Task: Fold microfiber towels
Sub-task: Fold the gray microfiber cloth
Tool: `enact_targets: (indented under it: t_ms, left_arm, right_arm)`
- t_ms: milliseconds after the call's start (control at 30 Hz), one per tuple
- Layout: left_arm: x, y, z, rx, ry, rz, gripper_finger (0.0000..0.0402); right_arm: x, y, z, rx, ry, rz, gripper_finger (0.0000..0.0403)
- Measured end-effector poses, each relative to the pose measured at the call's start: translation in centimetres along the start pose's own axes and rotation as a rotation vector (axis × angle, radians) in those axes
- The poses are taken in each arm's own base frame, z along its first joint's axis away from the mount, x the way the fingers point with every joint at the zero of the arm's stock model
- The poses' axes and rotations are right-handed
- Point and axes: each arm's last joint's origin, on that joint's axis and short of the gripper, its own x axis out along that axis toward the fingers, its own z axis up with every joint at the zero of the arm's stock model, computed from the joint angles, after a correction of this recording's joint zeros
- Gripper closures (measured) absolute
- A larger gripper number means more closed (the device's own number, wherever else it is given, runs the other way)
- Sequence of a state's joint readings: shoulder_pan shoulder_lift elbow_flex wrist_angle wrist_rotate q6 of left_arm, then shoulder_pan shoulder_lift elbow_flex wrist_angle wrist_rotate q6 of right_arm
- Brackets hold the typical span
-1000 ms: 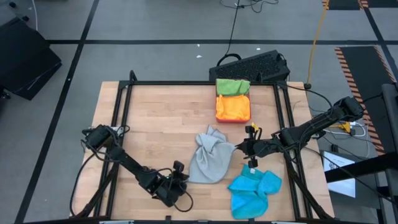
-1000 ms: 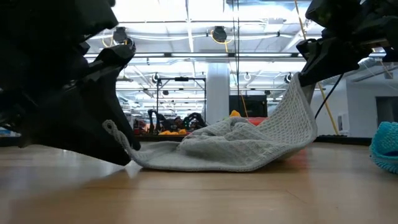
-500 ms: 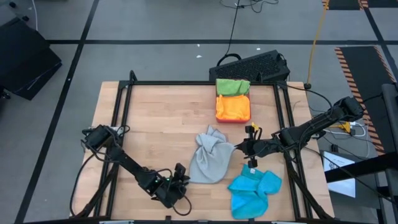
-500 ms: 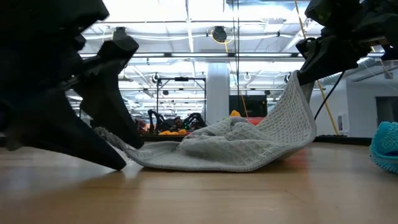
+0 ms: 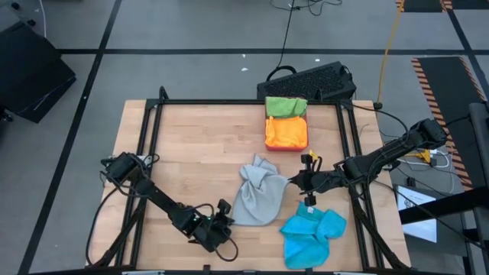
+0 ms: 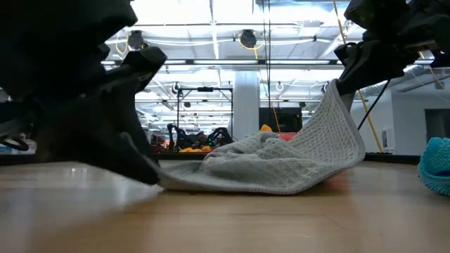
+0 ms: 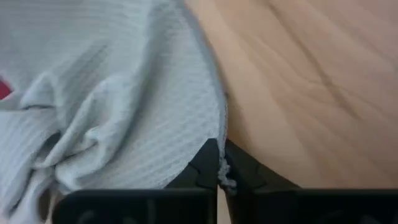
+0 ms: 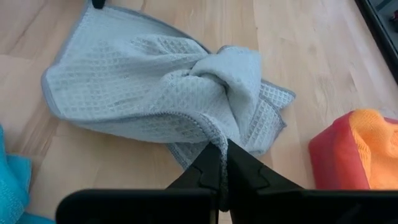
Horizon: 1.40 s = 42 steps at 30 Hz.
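Left wrist view: fingers (image 7: 219, 163) pinched tight on hem of grey towel (image 7: 112, 106), at its near-left corner, low on counter (image 7: 311, 74). Left gripper (image 5: 222, 221) sits at front-left of that towel in high view. Right wrist view: fingers (image 8: 219, 163) likewise clamped on a bunched edge of same towel, opposite side. Right gripper (image 5: 302, 182) holds that edge lifted off counter; low view shows cloth rising to it like a tent, rest sagging crumpled on wood.

Grey towel (image 5: 258, 195) mid-counter, still rumpled, not spread flat, no fold made yet. Judged: both corners now gripped, so spreading/stretching step just about to start.

Done so far, by look: orange towel (image 5: 286, 131) and bright green towel (image 5: 285, 106) stacked neatly in red tray (image 5: 286, 147) at back-centre. Left to do: grey one in hand, plus blue towel (image 5: 312, 233) lying heaped at front-right, just beside right gripper, untouched. Other colours not seen. Roughly halfway, prob. a bit less.
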State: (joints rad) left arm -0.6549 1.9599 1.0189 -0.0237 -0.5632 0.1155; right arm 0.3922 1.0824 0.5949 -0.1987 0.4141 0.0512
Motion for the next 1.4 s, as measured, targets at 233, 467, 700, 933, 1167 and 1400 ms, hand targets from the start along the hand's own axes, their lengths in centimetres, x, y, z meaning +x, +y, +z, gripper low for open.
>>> enact_targets:
  t_ms: [233, 467, 700, 933, 1167, 1400]
  left_arm:
    - [-3.9, 2.7, 2.2, -0.178, -0.115, 0.121, 0.0394]
    - [-11.9, 6.7, 4.1, -0.415, -0.308, 0.306, 0.0396]
    - [-21.2, 10.9, 3.7, -0.587, -0.493, 0.476, 0.0396]
    - [-25.7, 11.1, 3.7, -0.713, -0.662, 0.384, 0.0397]
    - [-25.8, 7.3, 5.6, -0.686, -0.807, 0.141, 0.0397]
    - [-26.6, 5.3, 7.5, -0.649, -0.819, 0.263, 0.0398]
  right_arm:
    - [-0.8, -0.3, 2.1, -0.004, -0.089, 0.001, 0.0399]
    - [-3.4, -1.4, 6.3, -0.066, -0.256, -0.094, 0.0399]
    - [-7.8, -3.2, 11.2, -0.173, -0.428, -0.199, 0.0399]
    - [-9.6, -3.3, 12.9, -0.108, -0.509, -0.229, 0.0399]
    - [-9.8, -0.6, 13.1, -0.002, -0.583, 0.101, 0.0399]
    - [-10.0, 1.0, 13.2, -0.052, -0.604, 0.114, 0.0399]
